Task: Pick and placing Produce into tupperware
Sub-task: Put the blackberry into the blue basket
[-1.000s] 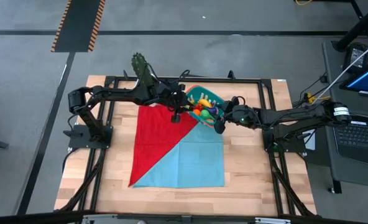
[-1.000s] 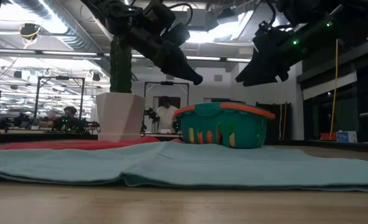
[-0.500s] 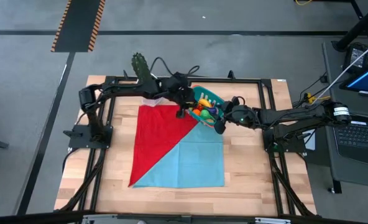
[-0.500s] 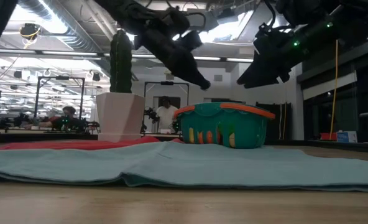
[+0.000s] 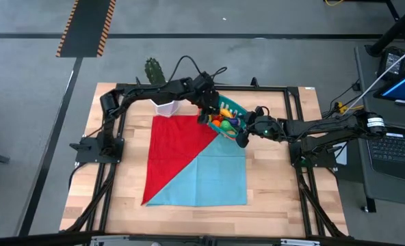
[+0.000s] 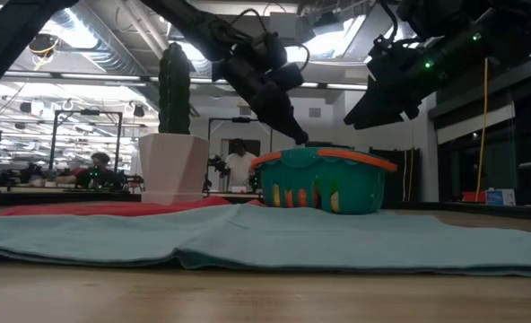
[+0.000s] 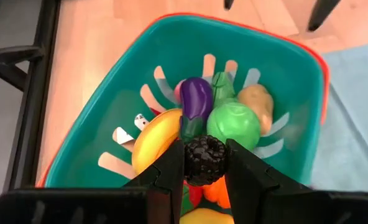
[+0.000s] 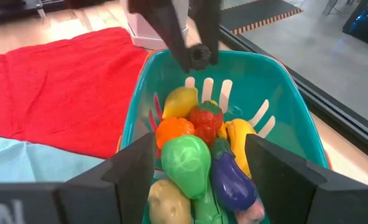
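Note:
The teal tub with the orange rim [image 5: 228, 109] stands on the table at the cloth's far right corner and holds several toy fruits and vegetables [image 7: 224, 115]: a purple eggplant, green, yellow, orange and red pieces. My left gripper [image 5: 206, 117] is shut on a small dark bumpy berry [image 7: 204, 160] just above the tub's left part. It also shows in the low view [image 6: 294, 135] and in the right wrist view [image 8: 199, 55]. My right gripper [image 5: 241, 139] is open and empty, raised at the tub's near right side [image 6: 369, 103], its fingers pointing at the tub [image 8: 202, 149]. My left gripper pinches the dark berry's two sides [image 7: 190, 163] between its two fingers. The fingers slant down from the table's left. The berry is lifted clear, over the produce inside the tub, at about the height of the rim [image 6: 324, 154].
A red and light blue cloth [image 5: 189, 164] lies spread over the table's middle. A tall green cactus [image 6: 174, 85] in a white pot [image 6: 171, 166] stands at the far left of the tub. People and benches show in the room behind.
My left gripper, shut on the berry, has gone toward the table's right edge and down, from over the red cloth to just above the tub. My right gripper has kept still.

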